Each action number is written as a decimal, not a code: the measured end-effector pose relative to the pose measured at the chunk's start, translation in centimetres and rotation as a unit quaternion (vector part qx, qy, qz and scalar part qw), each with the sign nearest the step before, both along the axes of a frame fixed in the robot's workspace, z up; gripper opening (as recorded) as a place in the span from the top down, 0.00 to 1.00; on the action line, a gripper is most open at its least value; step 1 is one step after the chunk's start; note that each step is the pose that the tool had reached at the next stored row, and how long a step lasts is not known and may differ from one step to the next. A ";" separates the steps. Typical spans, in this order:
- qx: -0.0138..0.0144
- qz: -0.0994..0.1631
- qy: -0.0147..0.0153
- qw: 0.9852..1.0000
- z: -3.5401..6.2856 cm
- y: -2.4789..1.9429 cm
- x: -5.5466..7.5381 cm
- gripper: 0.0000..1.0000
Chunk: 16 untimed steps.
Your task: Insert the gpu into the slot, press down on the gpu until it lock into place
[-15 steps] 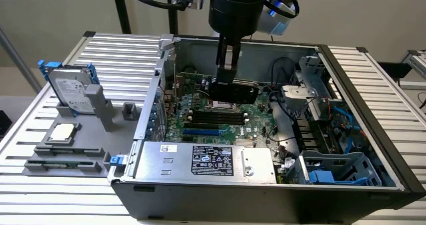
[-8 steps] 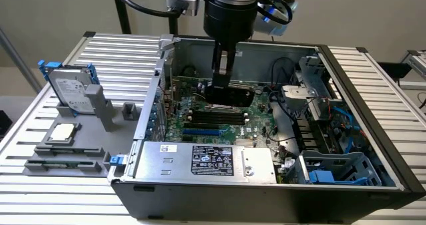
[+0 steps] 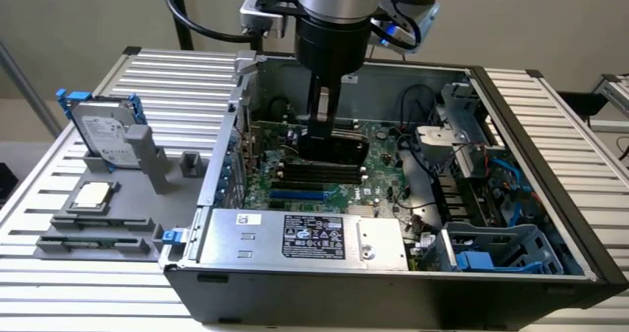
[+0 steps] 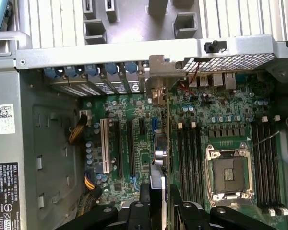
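My gripper [image 3: 329,135] reaches straight down into the open computer case and is shut on the gpu [image 3: 339,149], a black card held upright on edge. In the wrist view the gripper [image 4: 159,194] clamps the gpu [image 4: 162,153], seen edge-on, and its silver bracket [image 4: 156,72] stands at the case's rear wall. The slot [image 3: 294,196], a long bright-blue strip, lies near the power supply, right beside the card. A short blue piece [image 4: 154,123] of the slot shows right beside the card. I cannot tell whether the card's lower edge sits in a connector.
The grey power supply [image 3: 294,236] fills the case's near side. Black memory slots [image 4: 189,158] and the silver CPU socket [image 4: 229,172] lie close beside the card. Cables [image 4: 79,132] run near the power supply. A hard drive [image 3: 103,137] stands on a fixture outside the case.
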<state>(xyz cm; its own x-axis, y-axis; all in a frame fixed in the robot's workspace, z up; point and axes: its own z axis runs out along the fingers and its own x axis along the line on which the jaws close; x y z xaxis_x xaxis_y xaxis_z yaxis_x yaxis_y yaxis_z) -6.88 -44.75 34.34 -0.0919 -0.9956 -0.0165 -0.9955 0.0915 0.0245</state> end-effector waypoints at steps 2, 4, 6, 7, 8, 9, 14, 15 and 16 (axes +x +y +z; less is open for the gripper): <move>0.000 0.004 0.000 1.000 -0.36 -0.01 0.0 0.74; 0.000 0.009 0.000 1.000 -0.72 -0.02 -0.1 0.74; 0.000 0.015 0.000 1.000 -1.08 -0.04 -0.1 0.74; 0.000 0.017 0.000 1.000 -1.27 -0.05 -0.1 0.74; 0.000 0.019 0.000 1.000 -1.45 -0.06 -0.2 0.74; 0.000 0.020 0.000 1.000 -1.63 -0.06 -0.2 0.74; 0.000 0.022 0.000 1.000 -2.54 -0.17 -0.3 0.74; 0.000 0.022 0.000 1.000 -2.72 -0.17 -0.4 0.74; 0.000 0.022 0.000 1.000 -2.90 -0.17 -0.4 0.74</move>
<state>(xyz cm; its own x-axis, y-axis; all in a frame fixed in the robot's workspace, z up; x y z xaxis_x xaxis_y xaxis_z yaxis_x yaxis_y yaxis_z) -7.32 -44.91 31.44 -0.0484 -0.9987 -0.0166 -0.9985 0.0480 0.0246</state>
